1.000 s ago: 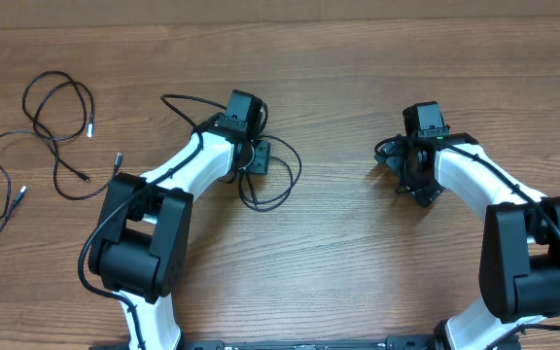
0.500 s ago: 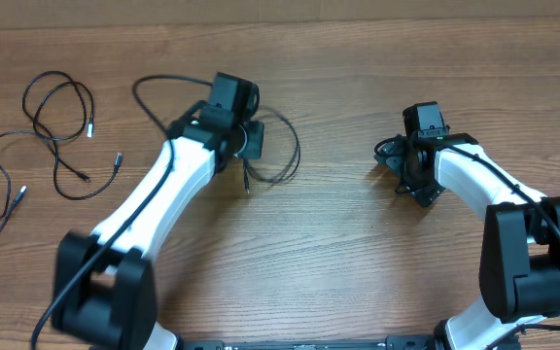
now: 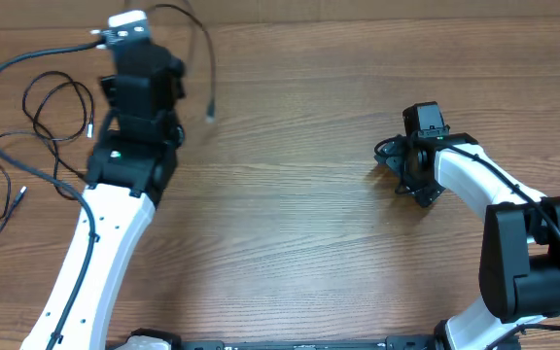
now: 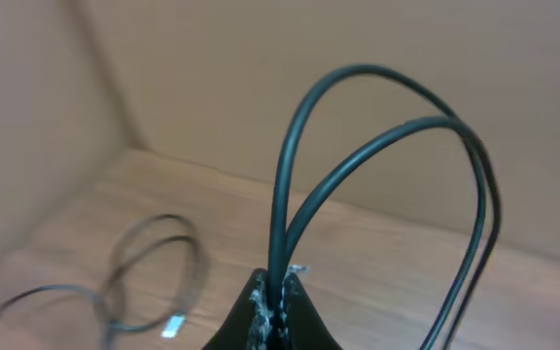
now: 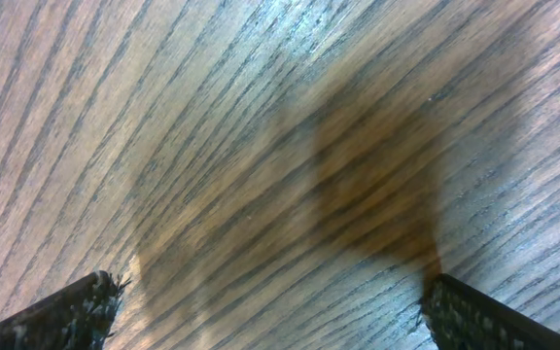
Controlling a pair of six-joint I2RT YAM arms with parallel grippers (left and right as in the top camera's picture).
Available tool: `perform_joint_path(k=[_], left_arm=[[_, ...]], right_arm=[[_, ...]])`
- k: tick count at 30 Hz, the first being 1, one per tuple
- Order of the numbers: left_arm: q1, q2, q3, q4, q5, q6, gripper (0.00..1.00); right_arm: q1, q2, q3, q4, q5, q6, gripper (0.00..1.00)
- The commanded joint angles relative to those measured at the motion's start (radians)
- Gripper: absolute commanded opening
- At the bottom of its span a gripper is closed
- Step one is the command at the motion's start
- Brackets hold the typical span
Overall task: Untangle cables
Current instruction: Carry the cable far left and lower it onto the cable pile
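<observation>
- The overhead view is showing the left arm (image 3: 115, 194) reaching toward the far left of the table (image 3: 309, 243) and holding one cable (image 3: 208, 68) up in the air, with its strands trailing down on the right side. The loose cables (image 3: 58, 107) are lying in loops on the wood just left of the arm, partly passing under it and off the edge. The right gripper (image 3: 414, 175) is hovering well apart from every cord. From above, both sets of jaws are hard to read.
- The left wrist view is showing what the overhead hides: the left gripper (image 4: 278, 313) is pressed together, pinching the cable, which is arching up from the tips and dropping out at the bottom right. Blurred loops are lying below.
- The right wrist view is showing only two fingertips at the lower corners, spread wide over shadowed wood grain.
</observation>
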Motion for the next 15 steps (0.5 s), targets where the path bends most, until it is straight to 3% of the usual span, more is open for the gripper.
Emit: perform_joint_path(k=[1,6,11,15], left_arm=[[0.089,-0.007,0.013,-0.013,-0.085,0.014,0.04],[0.250,0.036,0.013,-0.099,0.027,-0.019,0.04],[0.375,0.200,0.013,-0.150,0.090,-0.019,0.04],[0.470,0.323,0.013,-0.195,0.357,-0.032,0.04]], right_arm=[[0.003,0.008,-0.014,0.003,-0.035,0.008,1.00],[0.003,0.008,-0.014,0.003,-0.035,0.008,1.00],[0.003,0.008,-0.014,0.003,-0.035,0.008,1.00],[0.003,0.008,-0.014,0.003,-0.035,0.008,1.00]])
